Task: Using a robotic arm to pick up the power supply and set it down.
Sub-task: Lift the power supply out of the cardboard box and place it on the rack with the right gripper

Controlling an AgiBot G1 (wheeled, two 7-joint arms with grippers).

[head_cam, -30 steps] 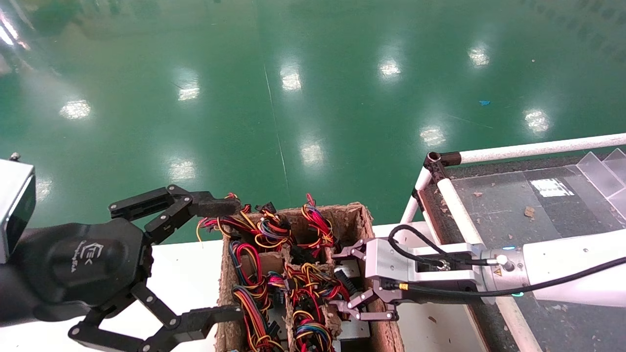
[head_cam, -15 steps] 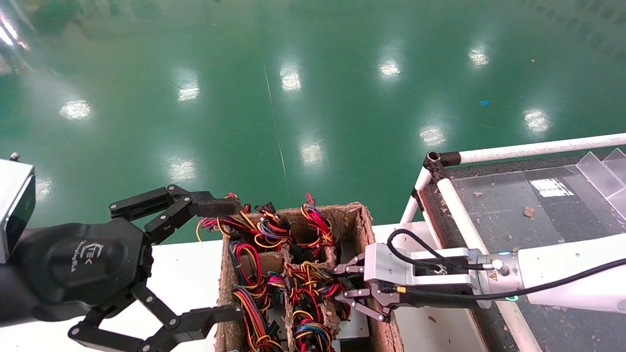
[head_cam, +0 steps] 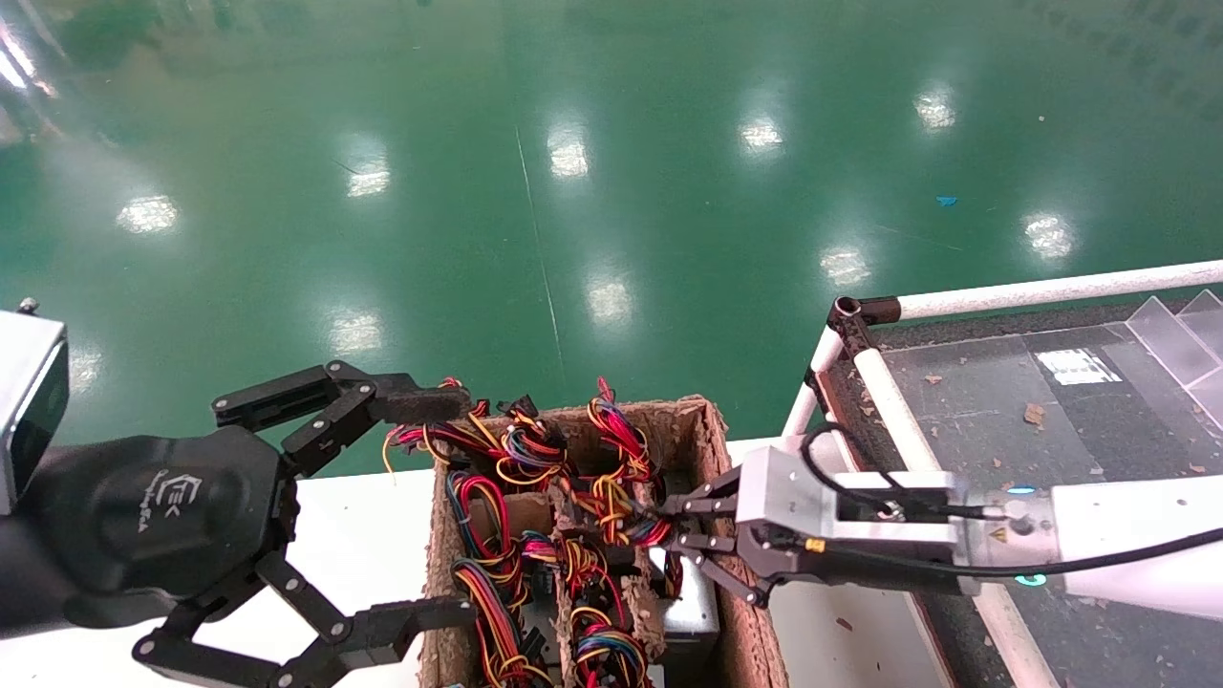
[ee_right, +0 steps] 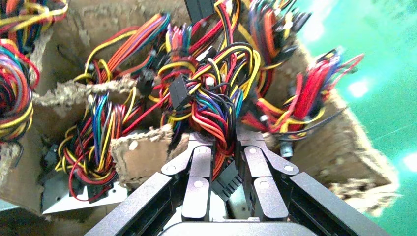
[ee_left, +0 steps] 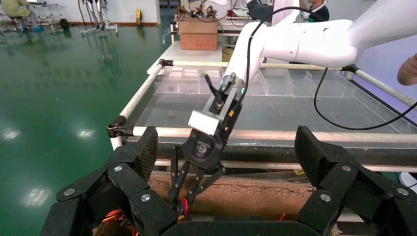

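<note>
— How far along was it?

— Barely begun. The right tool had closed on a wire bundle over the cardboard box; the power supply was starting to rise in its compartment, nothing set down. The left tool hung open beside the box.

— And the surroundings?

— The box stood on a white counter, a railed bench to the right, glossy green floor beyond.
</note>
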